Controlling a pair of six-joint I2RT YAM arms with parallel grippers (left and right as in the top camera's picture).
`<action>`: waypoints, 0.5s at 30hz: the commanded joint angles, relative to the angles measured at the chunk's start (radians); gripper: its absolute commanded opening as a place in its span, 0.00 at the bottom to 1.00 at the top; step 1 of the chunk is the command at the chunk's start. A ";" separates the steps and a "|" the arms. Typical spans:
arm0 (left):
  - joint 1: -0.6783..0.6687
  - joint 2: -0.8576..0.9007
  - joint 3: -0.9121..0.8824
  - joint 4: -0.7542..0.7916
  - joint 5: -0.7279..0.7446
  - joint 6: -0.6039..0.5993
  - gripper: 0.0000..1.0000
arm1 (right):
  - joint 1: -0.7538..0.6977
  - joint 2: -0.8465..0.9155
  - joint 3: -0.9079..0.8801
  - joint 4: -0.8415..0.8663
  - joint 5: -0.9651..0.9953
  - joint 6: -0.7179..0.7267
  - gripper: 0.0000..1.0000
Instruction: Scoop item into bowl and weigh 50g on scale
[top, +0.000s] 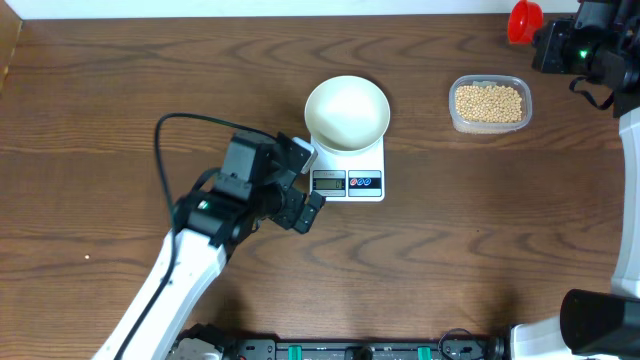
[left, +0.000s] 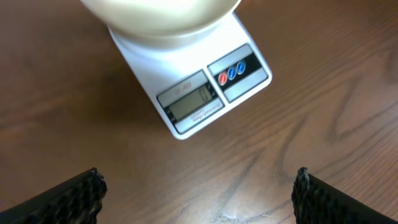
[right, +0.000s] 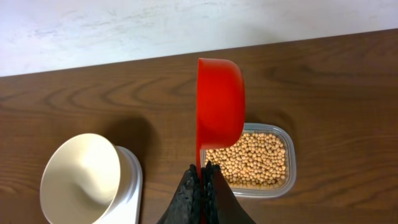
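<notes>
The empty white bowl sits on the white scale, whose display and buttons face the front. My left gripper hovers low just left of the scale's display, open with nothing between its fingers. In the left wrist view the scale and the bowl lie just ahead. The beans fill a clear tub to the right of the bowl. My right gripper is shut on the handle of a red scoop, held on edge above the beans and carrying none.
In the overhead view the red scoop and my right gripper are at the back right, beyond the tub. The table's far edge meets a pale wall. The left arm's cable loops over the table left of the bowl.
</notes>
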 joint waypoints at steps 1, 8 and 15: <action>-0.002 -0.061 -0.003 -0.006 0.013 0.059 0.98 | -0.005 -0.004 0.021 -0.001 0.005 -0.012 0.01; -0.003 -0.065 -0.003 -0.075 0.016 0.075 0.98 | -0.005 -0.004 0.021 -0.001 0.005 -0.012 0.01; -0.002 -0.064 -0.003 -0.078 -0.015 0.105 0.98 | -0.005 -0.004 0.021 -0.012 0.004 -0.012 0.01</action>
